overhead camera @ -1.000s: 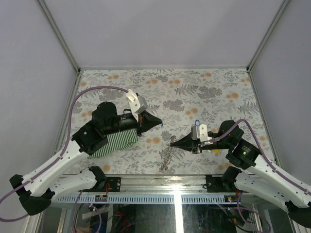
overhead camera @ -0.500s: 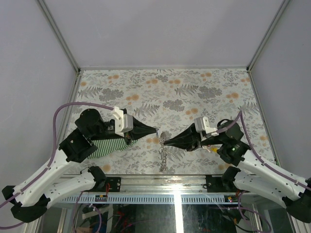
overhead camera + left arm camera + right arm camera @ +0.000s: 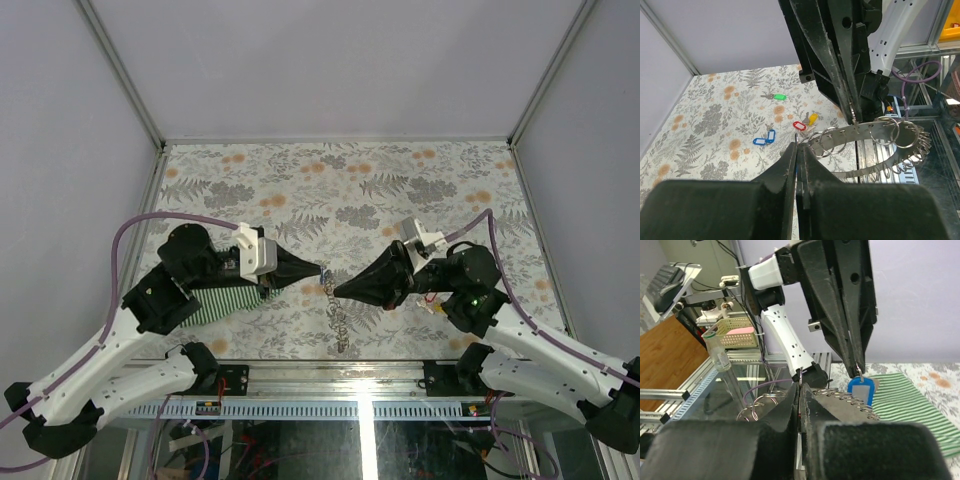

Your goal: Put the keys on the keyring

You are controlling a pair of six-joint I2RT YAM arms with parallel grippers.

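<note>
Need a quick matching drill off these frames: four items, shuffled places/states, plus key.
Items
1. left gripper
2. right gripper
3. green key
4. striped cloth

States
A. loose on the table
B. pinching the keyring
C. partly covered by the left arm
D. holding a blue key by its loop

Pairs: 1-D, 2-B, 3-A, 4-C

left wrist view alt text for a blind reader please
From above, the right gripper pinches a silvery toothed metal keyring; the left gripper, shut, sits just beside it. Green, red, yellow and blue plastic key tags lie on the floral table beyond.
</note>
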